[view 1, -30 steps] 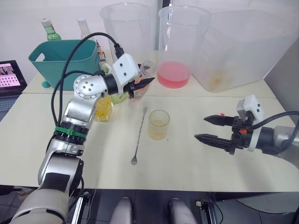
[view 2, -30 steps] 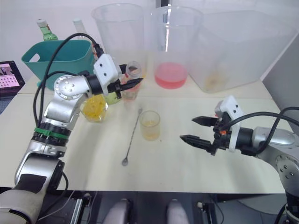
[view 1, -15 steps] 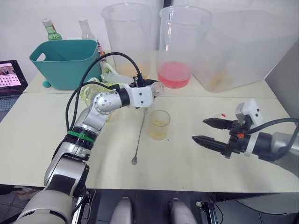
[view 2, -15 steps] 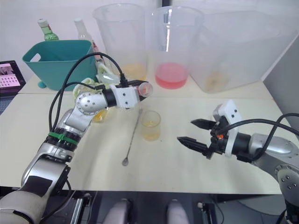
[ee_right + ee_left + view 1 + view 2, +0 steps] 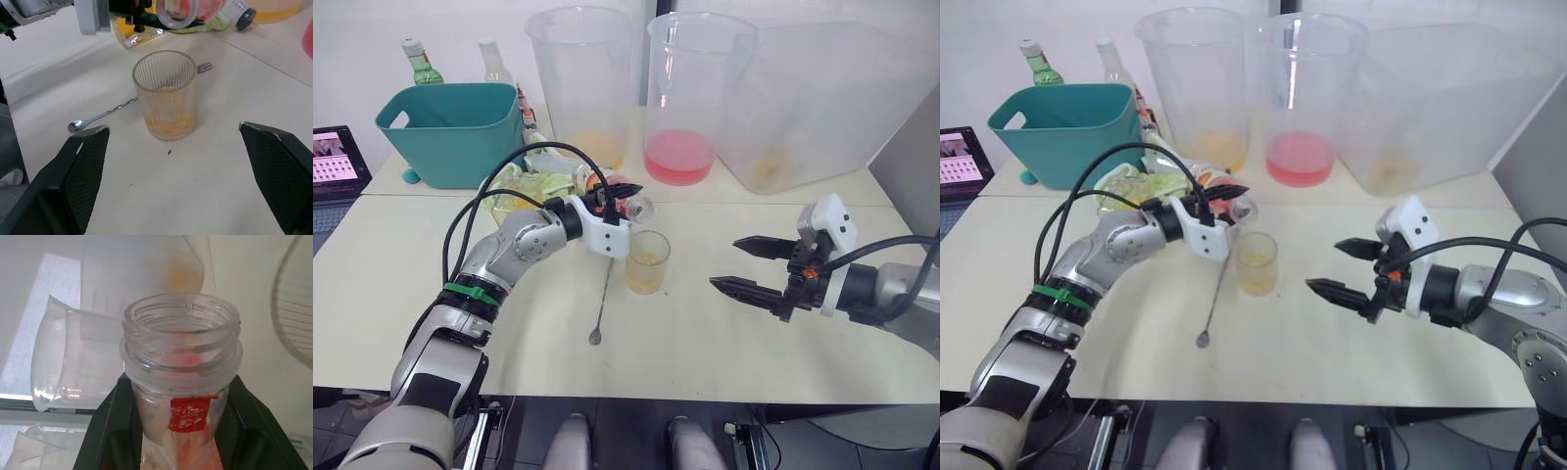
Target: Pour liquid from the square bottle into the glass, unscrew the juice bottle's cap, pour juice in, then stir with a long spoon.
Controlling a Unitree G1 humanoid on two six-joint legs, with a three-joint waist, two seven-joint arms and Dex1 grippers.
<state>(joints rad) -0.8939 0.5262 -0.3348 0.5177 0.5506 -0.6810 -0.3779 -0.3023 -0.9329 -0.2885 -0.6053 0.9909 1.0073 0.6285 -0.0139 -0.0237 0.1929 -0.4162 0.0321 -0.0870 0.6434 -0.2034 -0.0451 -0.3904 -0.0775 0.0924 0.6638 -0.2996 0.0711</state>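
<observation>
While the tabletop (image 5: 724, 333) carries the glass (image 5: 647, 261) near mid-table, left end effector (image 5: 617, 199) pinches the uncapped juice bottle (image 5: 182, 382), tilted just above the rim. Right end effector (image 5: 751, 265) spread, well apart toward the right edge. Long spoon (image 5: 605, 287) lies beside the glass.

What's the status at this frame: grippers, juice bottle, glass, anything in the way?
Left gripper shut on juice bottle, uncapped, tipped mouth-first toward the glass. Right gripper open, empty, beside the glass. Glass holds some yellow liquid. Long spoon flat on table; nothing blocking.
</observation>
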